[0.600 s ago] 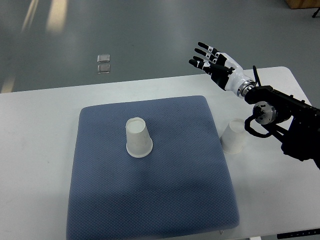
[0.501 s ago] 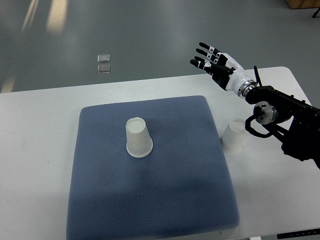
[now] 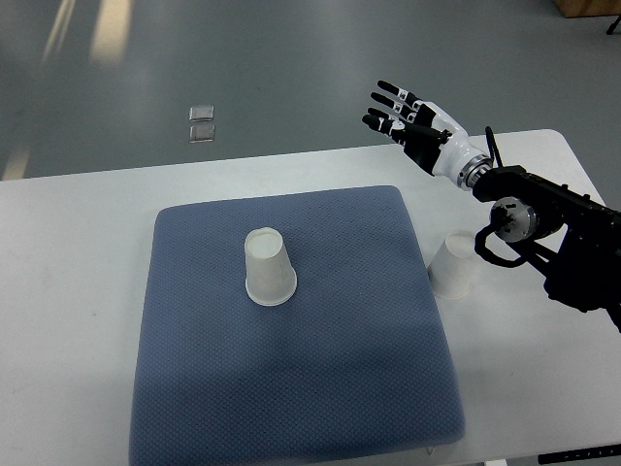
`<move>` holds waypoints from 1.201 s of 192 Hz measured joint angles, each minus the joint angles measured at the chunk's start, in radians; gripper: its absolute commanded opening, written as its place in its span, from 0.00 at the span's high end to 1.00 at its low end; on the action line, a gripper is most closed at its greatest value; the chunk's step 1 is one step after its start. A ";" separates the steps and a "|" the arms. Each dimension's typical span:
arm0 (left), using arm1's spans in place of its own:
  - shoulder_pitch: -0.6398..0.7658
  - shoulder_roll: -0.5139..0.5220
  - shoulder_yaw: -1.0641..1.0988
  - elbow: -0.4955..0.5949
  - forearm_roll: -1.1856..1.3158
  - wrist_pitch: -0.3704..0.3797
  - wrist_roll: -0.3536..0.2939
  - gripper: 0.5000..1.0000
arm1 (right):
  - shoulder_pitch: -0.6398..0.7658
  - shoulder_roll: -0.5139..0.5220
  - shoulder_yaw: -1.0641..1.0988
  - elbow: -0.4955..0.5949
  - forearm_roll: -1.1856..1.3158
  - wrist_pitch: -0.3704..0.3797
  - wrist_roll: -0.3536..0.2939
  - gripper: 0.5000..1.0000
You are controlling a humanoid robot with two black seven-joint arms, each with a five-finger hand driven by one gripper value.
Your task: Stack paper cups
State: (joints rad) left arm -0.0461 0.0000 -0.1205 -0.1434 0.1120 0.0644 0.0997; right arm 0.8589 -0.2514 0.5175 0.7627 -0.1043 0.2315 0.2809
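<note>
The right hand [image 3: 412, 124] has drifted slightly up and leftward, fingers spread, holding nothing. One paper cup [image 3: 453, 263] stands below it on the bench [image 3: 78, 243]; the other cup [image 3: 269, 267] sits far left on the blue pad [image 3: 340, 369]. No grasp begun yet.

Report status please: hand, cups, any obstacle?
Right hand open, raised past table's far edge, empty. One cup inverted on blue mat, second cup on table beside mat. Nothing between them.

A mat [image 3: 301, 330] lies on the desk [image 3: 78, 252]. One paper cup [image 3: 269, 268] stands upside down on the mat, left of its middle. A second cup [image 3: 452, 263] stands on the desk, just beside the mat's right edge.
</note>
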 measured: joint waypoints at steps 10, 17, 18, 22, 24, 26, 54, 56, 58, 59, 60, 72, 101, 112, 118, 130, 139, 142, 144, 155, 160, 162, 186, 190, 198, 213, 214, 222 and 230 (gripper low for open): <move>0.000 0.000 0.000 0.001 0.000 0.000 0.000 0.00 | -0.001 -0.002 0.010 0.000 0.000 0.038 0.000 0.15; 0.000 0.000 0.000 0.003 0.000 0.000 0.000 0.00 | -0.003 -0.002 0.023 0.000 0.000 0.060 0.001 0.15; 0.000 0.000 0.000 0.003 0.000 0.000 0.000 0.00 | -0.003 -0.002 0.025 0.000 0.000 0.063 0.001 0.15; 0.000 0.000 0.000 0.004 0.000 0.000 0.000 0.00 | -0.005 -0.002 0.032 0.000 0.000 0.075 0.001 0.15; 0.000 0.000 0.000 0.004 0.000 0.000 0.000 0.00 | -0.006 -0.001 0.036 -0.001 0.000 0.080 0.001 0.15; 0.000 0.000 0.000 0.004 0.000 0.000 0.000 0.00 | -0.006 -0.001 0.039 -0.001 0.000 0.085 0.001 0.15; 0.000 0.000 0.000 0.005 0.000 0.000 0.000 0.00 | -0.011 0.005 0.056 -0.004 -0.004 0.128 0.001 0.15; 0.000 0.000 0.000 0.005 0.000 0.000 0.000 0.00 | -0.012 0.006 0.056 -0.005 -0.005 0.129 0.001 0.15; 0.000 0.000 0.000 0.005 0.000 0.000 0.000 0.00 | -0.012 0.007 0.056 -0.005 -0.005 0.129 0.001 0.15; 0.000 0.000 0.000 0.005 0.000 0.000 0.000 0.00 | -0.012 0.007 0.056 -0.005 -0.005 0.129 0.001 0.15; 0.000 0.000 0.000 0.005 0.000 0.000 0.000 0.00 | -0.012 0.007 0.056 -0.005 -0.005 0.130 0.001 0.15; 0.000 0.000 0.001 0.004 0.000 0.000 0.000 0.00 | -0.016 0.009 0.057 -0.006 -0.005 0.131 0.001 0.15; 0.000 0.000 0.001 0.005 0.000 0.000 0.000 0.00 | -0.027 0.014 0.059 -0.008 0.003 0.131 0.000 0.15; 0.000 0.000 0.001 0.005 0.000 0.000 0.000 0.00 | -0.028 0.017 0.059 -0.008 0.005 0.135 0.000 0.15; 0.000 0.000 0.001 0.005 0.000 0.000 0.000 0.00 | -0.029 0.019 0.060 -0.008 0.005 0.137 0.000 0.15; 0.000 0.000 0.001 0.005 0.000 0.000 0.000 0.00 | -0.030 0.022 0.064 -0.007 0.006 0.141 0.000 0.15; 0.000 0.000 0.001 0.005 0.000 0.000 0.000 0.00 | -0.031 0.022 0.065 -0.007 0.006 0.144 0.000 0.15; 0.000 0.000 0.001 0.005 0.000 0.000 0.000 0.00 | -0.031 0.022 0.065 -0.007 0.006 0.144 0.000 0.15; 0.000 0.000 0.001 0.005 0.000 0.000 0.000 0.00 | -0.031 0.022 0.065 -0.007 0.006 0.145 0.000 0.15; 0.000 0.000 0.001 0.005 0.000 0.000 0.000 0.00 | -0.032 0.022 0.065 -0.007 0.006 0.148 0.000 0.15; 0.000 0.000 0.001 0.005 0.000 0.000 0.000 0.00 | -0.033 0.022 0.065 -0.007 0.006 0.149 0.000 0.15; 0.000 0.000 0.001 0.005 0.000 0.000 0.000 0.00 | -0.033 0.022 0.065 -0.007 0.005 0.149 0.000 0.15; 0.000 0.000 0.001 0.005 0.000 0.000 0.000 0.00 | -0.046 0.023 0.065 -0.010 0.002 0.155 0.001 0.15; 0.000 0.000 0.001 0.005 0.000 0.000 0.000 0.00 | -0.047 0.023 0.065 -0.010 0.001 0.157 0.001 0.15; 0.000 0.000 0.001 0.005 0.000 0.000 0.000 0.00 | -0.049 0.024 0.065 -0.011 -0.002 0.164 0.001 0.15; 0.000 0.000 0.001 0.005 0.000 0.000 0.000 0.00 | -0.051 0.024 0.065 -0.011 -0.007 0.182 0.001 0.15; 0.000 0.000 0.001 0.005 0.000 0.000 0.000 0.00 | -0.052 0.024 0.065 -0.011 -0.007 0.183 0.001 0.15; 0.000 0.000 0.001 0.005 0.000 0.000 0.000 0.00 | -0.053 0.024 0.065 -0.011 -0.008 0.191 0.001 0.15; 0.000 0.000 0.001 0.005 0.000 0.000 0.000 0.00 | -0.053 0.024 0.065 -0.011 -0.009 0.198 0.001 0.15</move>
State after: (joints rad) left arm -0.0460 0.0000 -0.1197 -0.1380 0.1120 0.0645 0.0997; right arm 0.8059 -0.2270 0.5829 0.7516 -0.1130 0.4293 0.2821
